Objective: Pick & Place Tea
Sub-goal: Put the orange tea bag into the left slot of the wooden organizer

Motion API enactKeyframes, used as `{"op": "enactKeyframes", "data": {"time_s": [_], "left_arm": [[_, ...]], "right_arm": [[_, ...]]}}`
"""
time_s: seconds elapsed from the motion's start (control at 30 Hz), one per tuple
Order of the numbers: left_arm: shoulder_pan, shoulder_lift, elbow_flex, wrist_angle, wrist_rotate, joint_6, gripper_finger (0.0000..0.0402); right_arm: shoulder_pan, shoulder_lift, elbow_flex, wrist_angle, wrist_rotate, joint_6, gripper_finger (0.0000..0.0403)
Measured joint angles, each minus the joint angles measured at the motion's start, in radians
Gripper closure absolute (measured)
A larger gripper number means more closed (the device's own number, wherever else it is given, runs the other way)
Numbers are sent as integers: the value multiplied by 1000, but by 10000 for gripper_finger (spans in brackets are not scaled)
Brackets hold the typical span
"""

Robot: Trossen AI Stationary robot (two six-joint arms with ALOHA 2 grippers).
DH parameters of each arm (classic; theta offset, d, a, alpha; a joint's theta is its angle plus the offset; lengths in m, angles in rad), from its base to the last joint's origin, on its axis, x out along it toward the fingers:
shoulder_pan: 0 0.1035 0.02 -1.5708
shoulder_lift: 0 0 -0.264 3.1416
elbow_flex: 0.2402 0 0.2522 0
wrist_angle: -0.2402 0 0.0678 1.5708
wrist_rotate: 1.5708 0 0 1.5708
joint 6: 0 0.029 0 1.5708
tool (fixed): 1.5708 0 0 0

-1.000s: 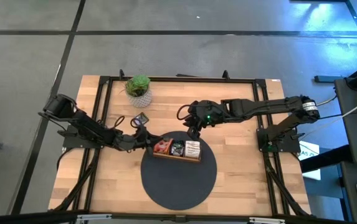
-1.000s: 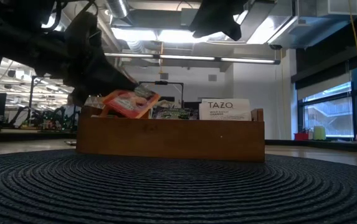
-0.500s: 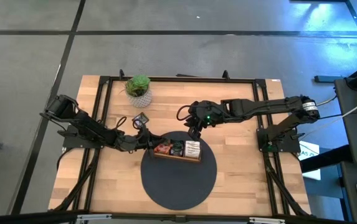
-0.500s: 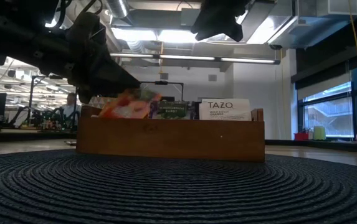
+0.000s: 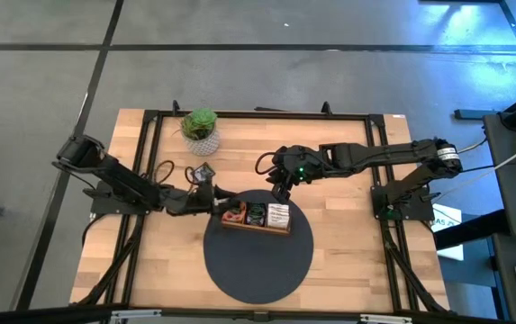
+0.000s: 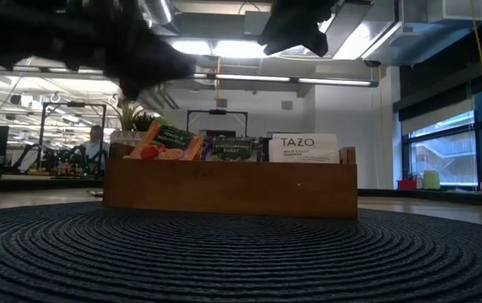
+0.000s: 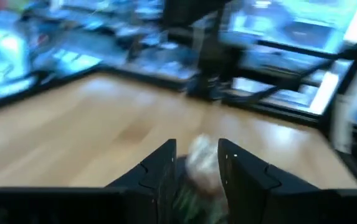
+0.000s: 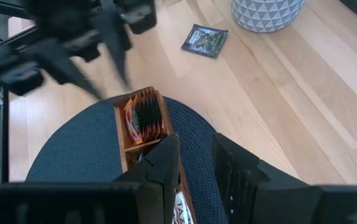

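Even, bright overhead light fills the high view, with only soft shadows. In the low view, ceiling strip lights glare at twelve o'clock and backlight the arms into silhouettes. The left wrist view is heavily motion-blurred; the right wrist view blurs only at ten o'clock.

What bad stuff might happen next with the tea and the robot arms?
The orange packets lean crookedly out of the tray's end compartment, so one might tip out. The left end effector, fingers apart, hangs right beside the tray and may bump it. A dark packet lies near the plant pot; a reach there could knock the pot.
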Motion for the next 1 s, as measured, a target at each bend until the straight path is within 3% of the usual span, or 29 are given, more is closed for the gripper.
{"op": "enactKeyframes", "data": {"time_s": [0.13, 0.23, 0.33, 0.47, 0.57, 1.0], "left_arm": [[37, -75, 52, -115, 246, 77, 289], [100, -125, 133, -385, 444, -7, 289], [147, -135, 236, -685, 552, -2, 288], [171, -120, 365, -986, 554, 112, 286], [189, -109, 421, -1109, 504, 152, 287], [237, -59, 437, -1182, 556, 142, 286]], "right_arm": [[0, 0, 0, 0, 0, -1, 305], [0, 0, 0, 1, 0, -1, 305], [0, 0, 0, 1, 0, -3, 305], [0, 0, 0, 2, 0, -27, 305], [0, 0, 0, 2, 0, -28, 305], [0, 0, 0, 2, 1, -56, 305]]}}
